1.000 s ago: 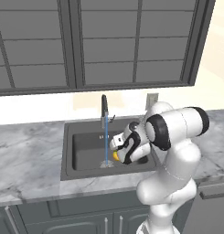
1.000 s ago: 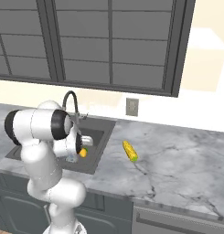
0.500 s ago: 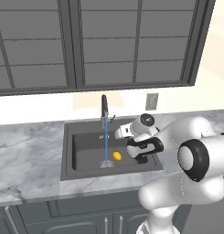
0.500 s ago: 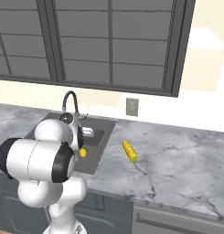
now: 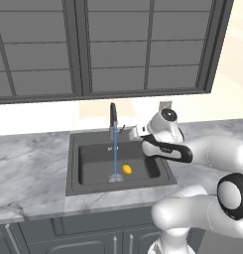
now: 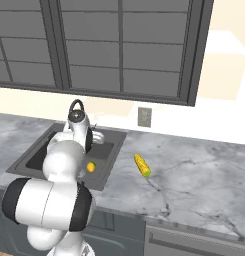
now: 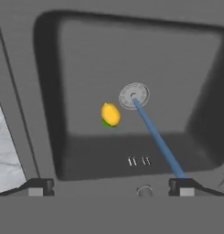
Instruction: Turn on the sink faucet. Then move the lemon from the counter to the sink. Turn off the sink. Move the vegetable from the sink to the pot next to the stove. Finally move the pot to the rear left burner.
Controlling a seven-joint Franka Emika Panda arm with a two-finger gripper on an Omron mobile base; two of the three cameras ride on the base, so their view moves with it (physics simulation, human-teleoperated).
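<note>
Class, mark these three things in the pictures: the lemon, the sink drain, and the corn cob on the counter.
lemon (image 7: 110, 114): hand view, middle of the yellow fruit.
sink drain (image 7: 130, 93): hand view, the metal ring's upper left part.
corn cob (image 6: 142, 165): right base view, middle of the cob.

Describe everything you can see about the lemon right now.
The lemon is a small, smooth yellow-orange oval with a greenish patch on one side. It lies on the dark floor of the sink, close beside the round metal drain but apart from it. The blue water stream lands on the drain, not the fruit. Nothing grips it.
</note>
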